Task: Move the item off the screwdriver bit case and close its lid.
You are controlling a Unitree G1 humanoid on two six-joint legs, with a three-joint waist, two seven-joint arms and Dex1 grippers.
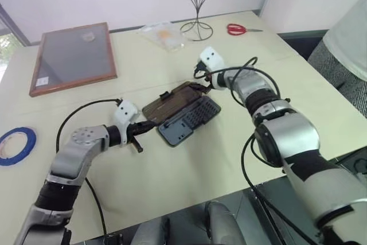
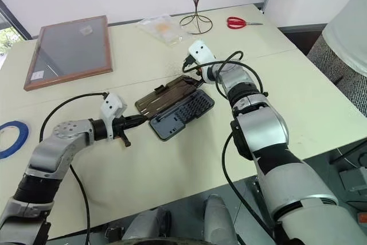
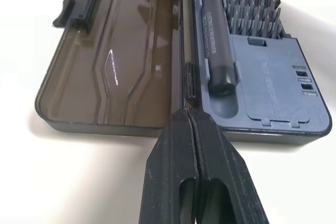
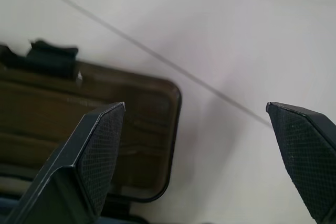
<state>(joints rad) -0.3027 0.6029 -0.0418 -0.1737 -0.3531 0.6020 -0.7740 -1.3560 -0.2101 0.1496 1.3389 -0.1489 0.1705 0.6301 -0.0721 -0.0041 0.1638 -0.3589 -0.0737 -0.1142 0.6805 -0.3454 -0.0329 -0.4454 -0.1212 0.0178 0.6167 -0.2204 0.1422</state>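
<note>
The screwdriver bit case [image 1: 192,120] lies open mid-table, its dark grey tray holding rows of bits and a driver handle [image 3: 215,40]. Its smoky-brown lid [image 1: 172,100] lies flat beside the tray on the far-left side, with the black latch tab [image 3: 79,11] on its outer edge. My left gripper [image 1: 150,124] is shut and empty, its tips at the hinge on the case's near end [image 3: 190,114]. My right gripper [image 4: 195,107] is open just above the lid's far corner [image 4: 157,129]. The item, a blue tape ring [image 1: 16,144], lies on the table's left edge, well away from the case.
A wooden-framed panel [image 1: 73,57] lies at the back left. A clear plastic bag [image 1: 162,34], a wire stand [image 1: 198,4] and red scissors [image 1: 238,29] sit along the far edge. A chair [image 1: 350,38] stands at the right of the table.
</note>
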